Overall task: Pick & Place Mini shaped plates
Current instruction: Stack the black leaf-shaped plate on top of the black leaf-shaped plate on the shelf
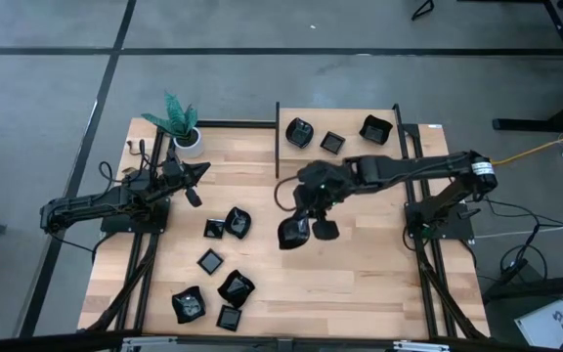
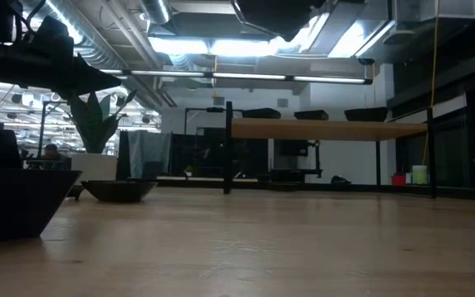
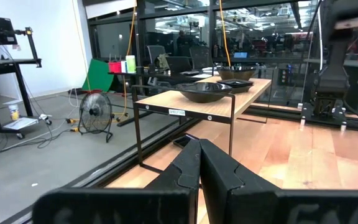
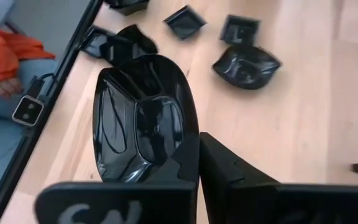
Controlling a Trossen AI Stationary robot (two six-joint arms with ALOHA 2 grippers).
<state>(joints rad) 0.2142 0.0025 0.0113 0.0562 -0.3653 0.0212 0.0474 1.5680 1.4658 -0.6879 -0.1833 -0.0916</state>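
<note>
Black plate (image 4: 143, 118) pinched in right pincer (image 4: 199, 165), apparently above table (image 1: 360, 254).

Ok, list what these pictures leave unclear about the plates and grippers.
- Held plate: right wrist view, its lower edge sits behind the right gripper.
- Left gripper: high view, too small to see any thin gap between the fingers.
- Shelf plates: low view, only dark rims show, shapes unreadable.
</note>
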